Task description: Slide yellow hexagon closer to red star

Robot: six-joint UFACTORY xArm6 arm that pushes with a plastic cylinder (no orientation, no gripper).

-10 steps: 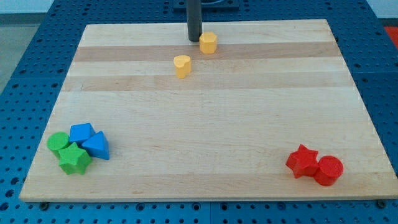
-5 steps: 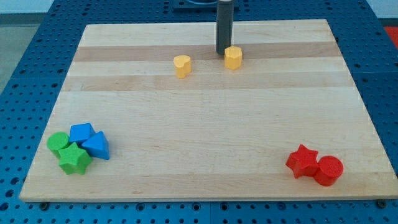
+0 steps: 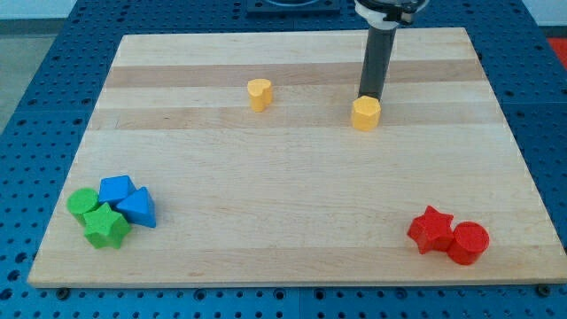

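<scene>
**Desk:** Where's the rod sitting?

**Me:** My tip [image 3: 368,97] is down on the pale wooden surface [image 3: 292,239], in the upper right part of the view. It touches the far edge of the small yellow hexagon block [image 3: 365,113], or stands just behind it; the exact contact I can't resolve. The rod leans slightly, its upper end toward the view's right.

**Desk:** Gripper state?

**Me:** No gripper on this arm, only the straight dark rod, so nothing opens, closes or holds. The tip just bears against the block's side.

**Desk:** And the target?

**Me:** The red star block [image 3: 431,229] lies near the view's bottom right corner, well apart from the yellow hexagon, which sits above it and a bit to the view's left. A red cylinder block [image 3: 468,243] touches the star on its right.

**Desk:** Anything else on the surface?

**Me:** A second yellow block [image 3: 259,94], notched on top, maybe heart-shaped, lies to the view's left of the hexagon, well apart. At bottom left there's a tight cluster: a green round block [image 3: 83,204], a green star block [image 3: 105,226], a blue block [image 3: 116,189] of unclear shape, and a blue triangular block [image 3: 137,208], all touching or nearly so.
</scene>
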